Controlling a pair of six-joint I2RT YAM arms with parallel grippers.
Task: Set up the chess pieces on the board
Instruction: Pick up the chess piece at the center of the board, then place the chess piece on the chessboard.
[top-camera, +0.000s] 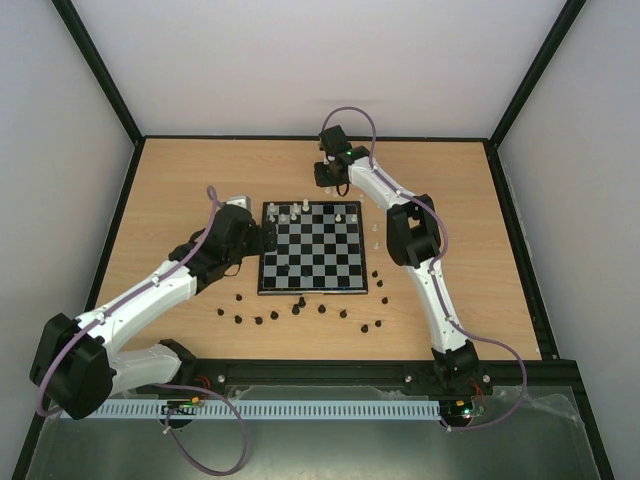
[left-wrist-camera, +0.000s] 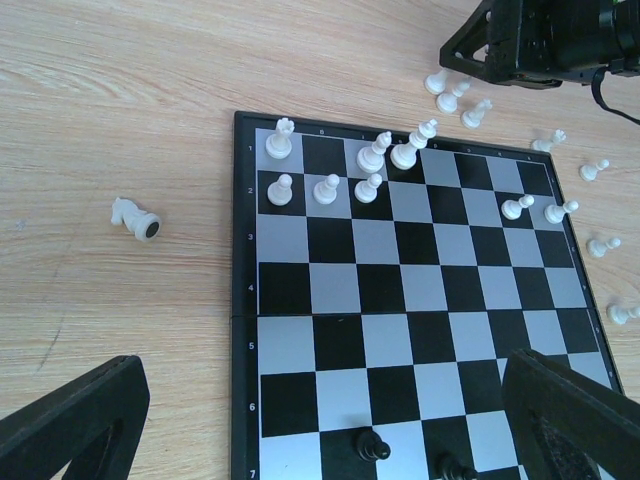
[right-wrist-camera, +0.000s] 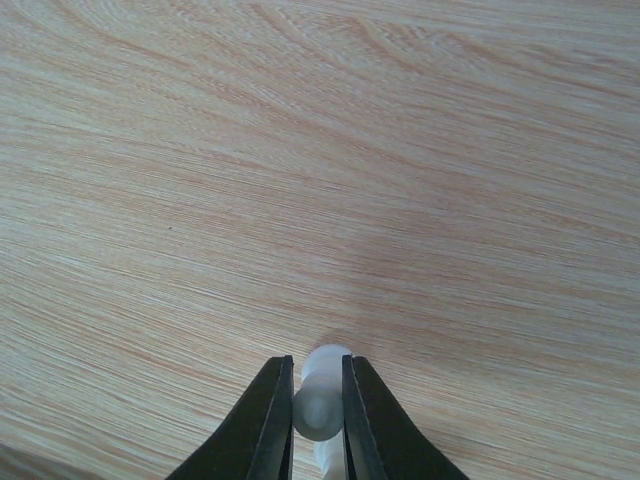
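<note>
The wooden table (top-camera: 180, 190) holds the board (top-camera: 320, 262) in the middle. Little black pieces (top-camera: 259, 321) sit on the wood just below it. In the left wrist view, white pieces (left-wrist-camera: 455, 97) stand at the upper right, and a white horse (left-wrist-camera: 134, 217) lies on its side at the left.

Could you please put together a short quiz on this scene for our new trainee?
1. True or false: the left hand holds a black piece.
2. What sits between the fingers of the right hand? A) a white piece B) a black piece C) nothing
3. Fill in: the white knight lies on its side on the ____, beside the board.
Key: 1 false, the left hand is open and empty; 2 A; 3 table.
</note>
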